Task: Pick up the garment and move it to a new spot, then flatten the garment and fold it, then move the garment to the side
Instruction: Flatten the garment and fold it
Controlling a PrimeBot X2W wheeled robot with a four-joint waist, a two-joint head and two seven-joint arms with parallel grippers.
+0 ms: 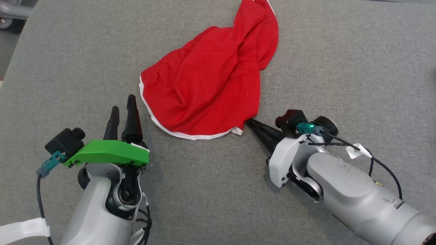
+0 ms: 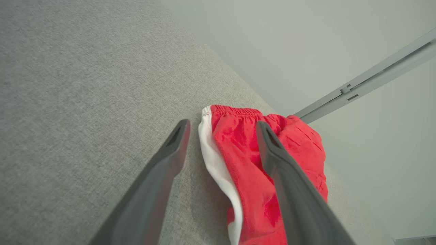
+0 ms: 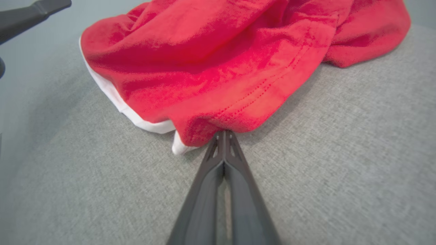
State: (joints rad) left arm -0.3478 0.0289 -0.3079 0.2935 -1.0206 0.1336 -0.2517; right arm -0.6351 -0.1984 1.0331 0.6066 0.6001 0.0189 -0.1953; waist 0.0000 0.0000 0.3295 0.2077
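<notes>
Red shorts situation: the garment (image 1: 207, 85) is bright red with an elastic gathered waistband and white piping along one edge. It's lying crumpled, not flat at all, on the grey woven surface (image 1: 68, 68). Reading the head view as a clock face, it sits a bit above the middle and runs toward 12 o'clock, where one bunched-up end goes off the top of the picture. There are lots of soft folds across it, and the white-trimmed edge curves round from 9 to about 6 o'clock of the heap. The right gripper (image 1: 250, 121) comes in from 4 o'clock, forearm low and angled up toward the cloth. From the right wrist view the right gripper (image 3: 224, 134) has both fingers pressed flat together, and the stitched hem of the garment (image 3: 218, 68) puckers right over the tips beside a little white corner, so it looks pinched onto that edge. The left gripper (image 1: 123, 102), the one with the green cover, sits at 8 o'clock pointing toward 12, just beside the white trim but not touching it. In the left wrist view the left gripper (image 2: 222, 123) is spread wide with nothing between the fingers, and the garment (image 2: 238, 153) lies past the tips. One of its fingers (image 3: 30, 13) also pokes into the right wrist view at 10 o'clock. Other than that, there's a pale metal rail (image 2: 368, 85) beyond the far edge and a bit of grey metal frame (image 1: 13, 12) at 10 o'clock. Nothing sits between either gripper and the cloth.
</notes>
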